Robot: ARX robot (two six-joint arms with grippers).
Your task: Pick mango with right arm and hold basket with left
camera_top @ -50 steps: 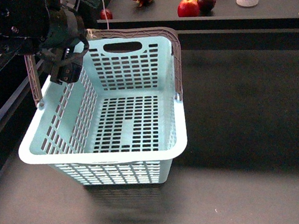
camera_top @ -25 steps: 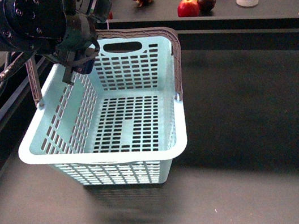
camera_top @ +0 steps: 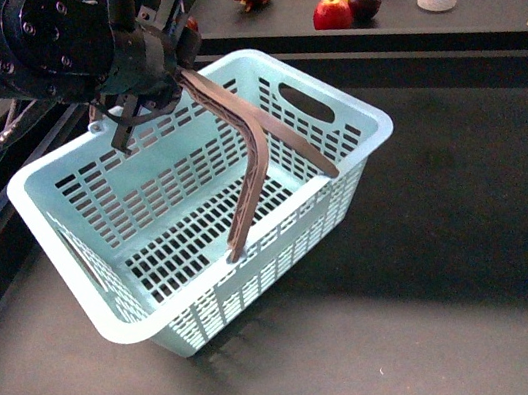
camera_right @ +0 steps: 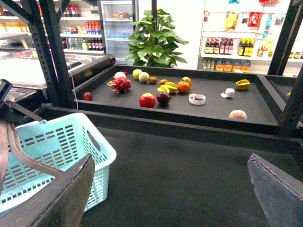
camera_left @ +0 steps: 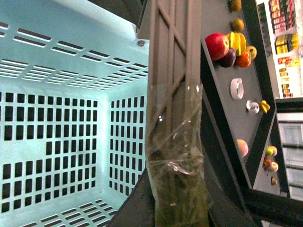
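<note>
The mango (camera_right: 237,114) is seen lying on the raised bench (camera_right: 208,106) at the back. It is at the middle right of the right wrist view. It is set a little apart from the other fruit (camera_right: 163,92), so it can likely be picked up without anything else being bumped. It is laid flat, with its long side going from left to right across that picture. It is too small for the stalk end to be told.

The basket (camera_top: 70,250) is found at the middle left of the front view, well apart from the mango. Its two handles (camera_top: 251,149) are drawn together up to the upper left of the frame. There they are gripped tight by the left fingers (camera_top: 124,119). The basket is probably tipped because the handles are pulled toward one side. Its long side runs from the lower left to the upper right of the frame. Its open top is turned up and a bit toward the camera. Whether its low corner is resting on the dark lower bench (camera_top: 450,217) cannot be told.

The right fingers (camera_right: 66,198) are seen in the bottom corners of the right wrist view. They are spread wide, and nothing is held between them. They are pointed toward the fruit, so they look ready for the mango.
</note>
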